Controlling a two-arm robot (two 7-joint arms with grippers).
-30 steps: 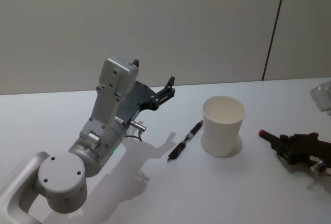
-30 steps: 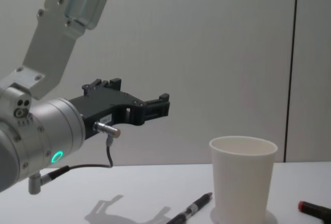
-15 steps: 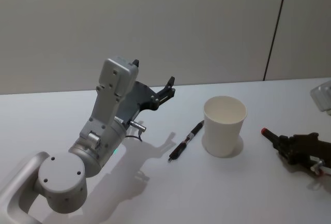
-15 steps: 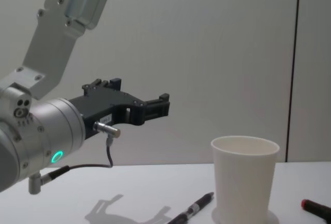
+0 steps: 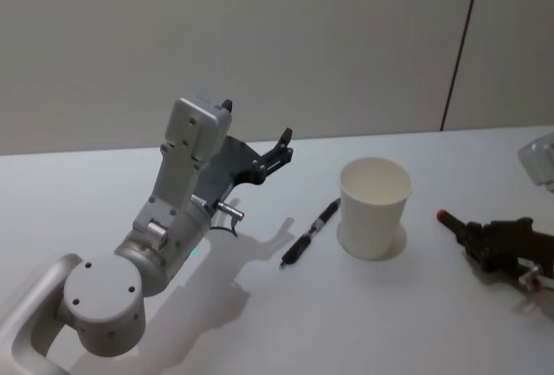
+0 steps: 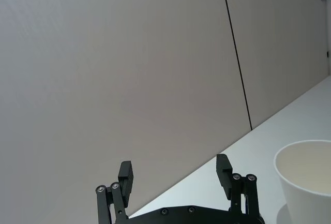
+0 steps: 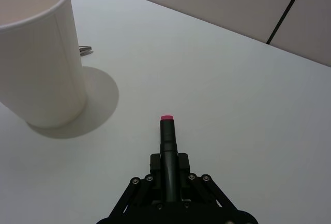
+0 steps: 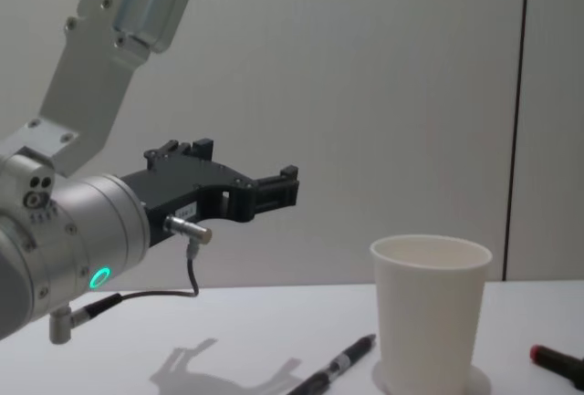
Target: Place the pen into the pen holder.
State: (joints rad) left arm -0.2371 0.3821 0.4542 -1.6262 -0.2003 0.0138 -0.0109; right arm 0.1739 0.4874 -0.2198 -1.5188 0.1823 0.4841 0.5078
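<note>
A white paper cup, the pen holder [image 5: 373, 209] [image 8: 429, 313] [image 7: 36, 53] [image 6: 305, 177], stands upright on the white table. Just left of it a black pen [image 5: 310, 235] [image 8: 338, 368] lies flat, apart from both grippers. My right gripper [image 5: 476, 238] [image 7: 169, 175] sits low over the table to the right of the cup, shut on a second dark pen with a red tip [image 7: 167, 136] [image 8: 547, 357] that points toward the cup. My left gripper [image 5: 257, 121] [image 6: 175, 167] [image 8: 246, 162] hangs raised in the air left of the cup, open and holding nothing.
The left arm's grey links [image 5: 177, 184] rise over the table's left part. The far table edge meets a plain wall [image 5: 346, 37]. Bare table [image 5: 381, 323] lies in front of the cup and between cup and right gripper.
The right gripper with its red-tipped pen has hardly moved. The left arm, the cup and the pen on the table have stayed put.
</note>
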